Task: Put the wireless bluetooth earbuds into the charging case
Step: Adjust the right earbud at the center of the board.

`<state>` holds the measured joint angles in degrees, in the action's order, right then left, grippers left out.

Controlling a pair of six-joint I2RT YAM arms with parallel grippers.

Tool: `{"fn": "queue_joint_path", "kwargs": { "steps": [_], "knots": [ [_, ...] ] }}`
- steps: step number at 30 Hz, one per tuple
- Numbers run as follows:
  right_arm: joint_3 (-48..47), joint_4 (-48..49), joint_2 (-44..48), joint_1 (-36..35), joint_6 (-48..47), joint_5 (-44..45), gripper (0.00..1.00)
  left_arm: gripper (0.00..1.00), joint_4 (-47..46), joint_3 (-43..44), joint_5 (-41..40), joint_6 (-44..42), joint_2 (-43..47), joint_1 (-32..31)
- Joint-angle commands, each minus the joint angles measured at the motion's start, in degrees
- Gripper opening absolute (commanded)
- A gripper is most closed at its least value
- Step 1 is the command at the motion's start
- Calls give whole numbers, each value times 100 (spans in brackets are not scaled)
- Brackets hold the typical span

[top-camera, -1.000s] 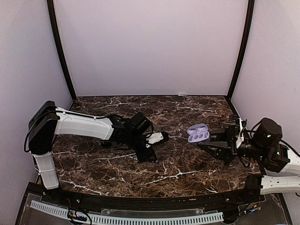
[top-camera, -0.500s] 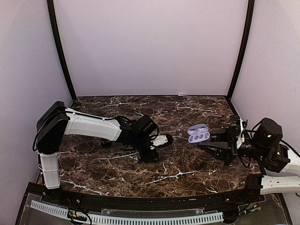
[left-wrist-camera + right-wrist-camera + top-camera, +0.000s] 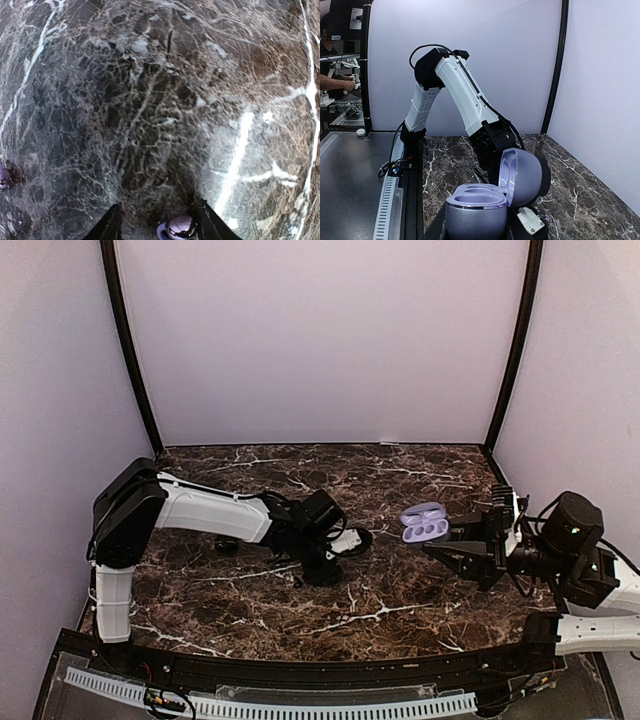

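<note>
My left gripper points down at the marble table, jaws open. In the left wrist view a pale purple earbud lies on the table between the fingertips, close to the right one. A second, darker earbud lies at the left edge of that view. My right gripper is shut on the pale purple charging case and holds it above the table with its lid open. In the right wrist view the case shows two empty wells and its raised lid.
The dark marble table is walled by pale panels at the back and sides. A small dark thing lies on the table near the left arm. The left arm fills the middle of the right wrist view.
My left arm has reached further to the right across the table, towards the case. The right gripper and the case have barely moved.
</note>
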<state>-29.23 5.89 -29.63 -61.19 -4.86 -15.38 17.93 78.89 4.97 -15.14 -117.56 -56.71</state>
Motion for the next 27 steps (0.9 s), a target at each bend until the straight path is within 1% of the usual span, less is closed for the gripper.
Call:
{"fn": "queue_joint_path", "kwargs": {
  "steps": [1, 5, 9, 11, 15, 20, 23, 27],
  "knots": [
    [24, 46, 45, -25, 38, 75, 0, 48, 32, 317, -677, 319, -172, 169],
    [24, 44, 62, -29, 38, 92, 0, 47, 99, 409, -703, 490, -155, 273],
    [24, 35, 59, -31, 47, 87, 0, 46, -4, 326, -102, 584, 108, 275],
    [20, 14, 61, -28, 47, 99, 0, 45, -181, 147, 11, 731, 325, 280],
    [17, 17, 67, -26, 47, 121, 0, 42, -344, -114, 20, 1122, 647, 278],
    [-1, -30, 91, -28, 29, 147, 0, 37, -538, -596, -107, 1791, 1055, 275],
    [5, -31, 123, -33, 22, 162, 0, 35, -550, -877, -136, 1885, 1167, 274],
    [11, -18, 116, -31, 25, 166, 0, 32, -335, -913, -316, 1873, 1062, 275]
  ]
}}
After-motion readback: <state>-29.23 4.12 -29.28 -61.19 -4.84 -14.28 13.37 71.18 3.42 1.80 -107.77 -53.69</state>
